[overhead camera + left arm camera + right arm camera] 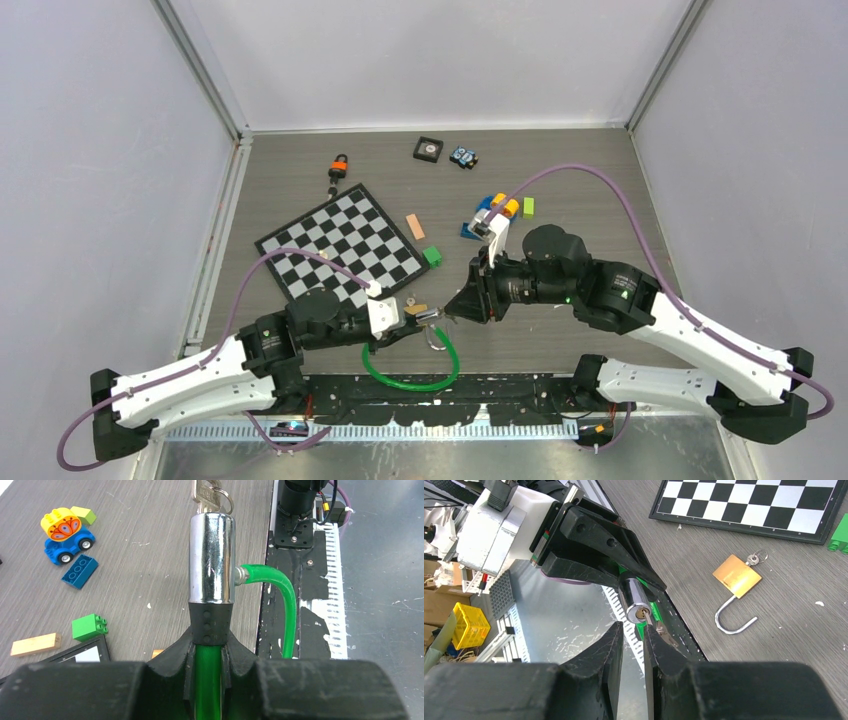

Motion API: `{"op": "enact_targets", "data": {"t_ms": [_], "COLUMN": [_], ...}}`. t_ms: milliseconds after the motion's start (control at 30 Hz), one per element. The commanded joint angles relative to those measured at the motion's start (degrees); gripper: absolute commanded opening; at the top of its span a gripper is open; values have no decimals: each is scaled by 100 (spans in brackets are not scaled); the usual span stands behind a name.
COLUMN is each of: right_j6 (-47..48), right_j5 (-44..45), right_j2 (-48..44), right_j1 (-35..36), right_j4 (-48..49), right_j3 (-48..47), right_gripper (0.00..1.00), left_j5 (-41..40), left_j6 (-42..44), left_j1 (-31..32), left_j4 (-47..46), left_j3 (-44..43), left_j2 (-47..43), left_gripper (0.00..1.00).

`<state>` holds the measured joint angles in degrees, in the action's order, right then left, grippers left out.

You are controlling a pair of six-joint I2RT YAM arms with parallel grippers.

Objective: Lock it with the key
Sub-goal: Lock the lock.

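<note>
Left gripper (210,630): I see it clamped on the black collar of the lock (211,560), fingers tight on both sides, the chrome barrel sticking straight out past the tips.
Lock: held off the table (600,190) near its front edge, between my two arms, keyhole end facing the right gripper (631,630).
Cable (280,595): green, leaves the barrel's side and loops over the front edge; more green runs back between the left fingers.
Key (206,495): sits at the barrel's far end with a ring on it; from the right wrist I see it slanting down from the keyhole.
Right gripper: fingers nearly together with a thin gap, tips just below the keyhole. The key runs by the tip on the right in the wrist view; I cannot tell whether it is pinched.
Padlock (736,575): brass, shackle swung out, small keys beside it, lying on the table just beyond the grippers.
Chessboard (345,240): flat, behind the left arm.
</note>
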<state>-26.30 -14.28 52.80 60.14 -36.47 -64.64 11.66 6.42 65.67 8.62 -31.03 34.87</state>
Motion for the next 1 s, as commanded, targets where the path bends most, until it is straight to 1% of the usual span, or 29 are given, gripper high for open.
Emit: {"op": "enact_targets", "data": {"t_ms": [0, 400, 500, 767, 967], "right_j6": [48, 152, 132, -93, -291], "right_j5": [58, 318, 249, 264, 360], "right_j2": [38, 99, 112, 255, 368], "right_j1": [-11, -11, -11, -11, -11], "right_j4": [85, -61, -36, 74, 19], "right_j3": [8, 73, 92, 144, 138], "right_gripper": [27, 28, 27, 23, 16], "left_j5": [131, 161, 153, 150, 23], "left_j6": [28, 60, 73, 196, 430], "left_j1": [19, 23, 20, 24, 16], "left_j4": [-281, -195, -190, -75, -32], "left_j3": [-108, -158, -164, -241, -275], "left_j2": [-73, -54, -59, 59, 74], "left_gripper": [0, 0, 0, 0, 0]}}
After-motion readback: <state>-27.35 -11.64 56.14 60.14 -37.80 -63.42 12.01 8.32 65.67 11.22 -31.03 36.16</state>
